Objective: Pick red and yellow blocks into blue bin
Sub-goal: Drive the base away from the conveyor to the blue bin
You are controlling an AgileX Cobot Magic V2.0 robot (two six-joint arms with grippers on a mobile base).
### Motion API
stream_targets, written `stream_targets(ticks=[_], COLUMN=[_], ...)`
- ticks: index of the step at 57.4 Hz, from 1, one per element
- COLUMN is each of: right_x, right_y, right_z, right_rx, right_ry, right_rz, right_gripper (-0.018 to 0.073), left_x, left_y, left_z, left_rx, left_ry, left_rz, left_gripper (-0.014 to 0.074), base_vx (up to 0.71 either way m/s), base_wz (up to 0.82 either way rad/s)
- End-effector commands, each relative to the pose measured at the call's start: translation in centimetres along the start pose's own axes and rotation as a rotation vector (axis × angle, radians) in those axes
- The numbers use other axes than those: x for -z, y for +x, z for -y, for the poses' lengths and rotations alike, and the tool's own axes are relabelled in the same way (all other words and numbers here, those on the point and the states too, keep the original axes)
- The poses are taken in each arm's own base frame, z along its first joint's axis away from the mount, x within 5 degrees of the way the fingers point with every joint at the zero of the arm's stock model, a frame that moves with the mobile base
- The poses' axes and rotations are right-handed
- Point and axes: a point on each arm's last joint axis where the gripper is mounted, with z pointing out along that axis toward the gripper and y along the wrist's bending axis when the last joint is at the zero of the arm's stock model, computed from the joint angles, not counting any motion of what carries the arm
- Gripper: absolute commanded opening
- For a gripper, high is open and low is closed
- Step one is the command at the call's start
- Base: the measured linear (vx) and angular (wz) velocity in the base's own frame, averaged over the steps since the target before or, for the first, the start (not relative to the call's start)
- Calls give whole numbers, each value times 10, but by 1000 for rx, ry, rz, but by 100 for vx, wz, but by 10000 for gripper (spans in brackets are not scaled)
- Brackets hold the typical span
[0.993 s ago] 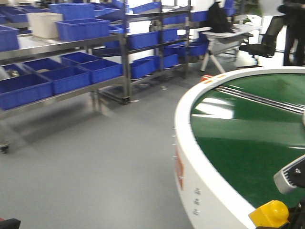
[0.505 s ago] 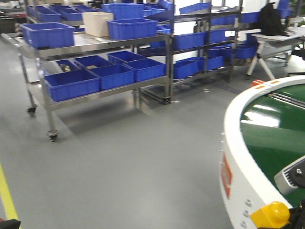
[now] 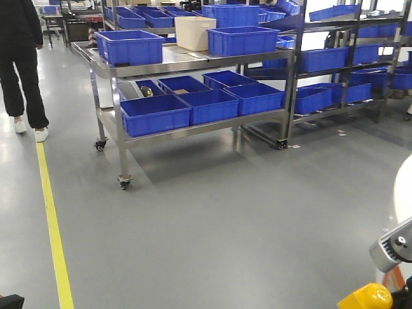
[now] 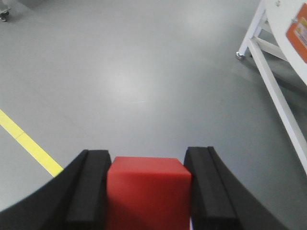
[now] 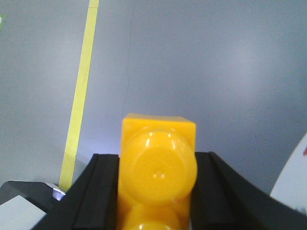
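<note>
My left gripper (image 4: 148, 160) is shut on the red block (image 4: 146, 191), a plain cube held between the black pads above grey floor. My right gripper (image 5: 156, 155) is shut on the yellow block (image 5: 158, 167), whose round studs face the camera. In the front view the yellow block (image 3: 367, 297) shows at the bottom right corner. Several blue bins, such as a wide one (image 3: 154, 112), sit on a steel cart (image 3: 193, 61) some way ahead. I cannot tell which of them is the task's blue bin.
A person (image 3: 22, 64) stands at the far left beside a yellow floor line (image 3: 51, 225). A beige box (image 3: 195, 32) sits on the cart's top. Racks of blue crates (image 3: 335, 58) line the back right. A white frame leg (image 4: 273, 86) stands at the right.
The front view has swung left: the green round table slid out to the right, while the steel cart shifted toward the centre and a person came into view. Both blocks stay gripped.
</note>
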Motion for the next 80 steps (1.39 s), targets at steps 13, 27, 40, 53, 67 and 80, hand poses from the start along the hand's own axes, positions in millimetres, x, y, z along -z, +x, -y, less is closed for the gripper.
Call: stream_targets(ticks=[13,27,40,53,67,80], right_x=[10,9,9,9,9,9], right_y=[-10,-10,-10,-10,-10,-10], right_z=[2,2,2,2,2,2], right_rx=[7,7,7,7,7,7], right_ry=[28,26,26,27,27,27], right_rz=[84,81,80,81,81,81], right_gripper=[259,259,259,259,259,259], left_x=[6,7,8,8,8,8], left_y=[-13,-13,-13,-13,-13,-13], left_z=[2,2,2,2,2,2], left_rx=[6,6,6,6,5,6], left_ry=[6,5,5,5,5,5], left_rz=[93,99,104,104,103,105], left_gripper=[270,270,270,270,270,270], base_vx=[34,39,43,45,46,48], base_wz=[11,7,8,5,-7,-26])
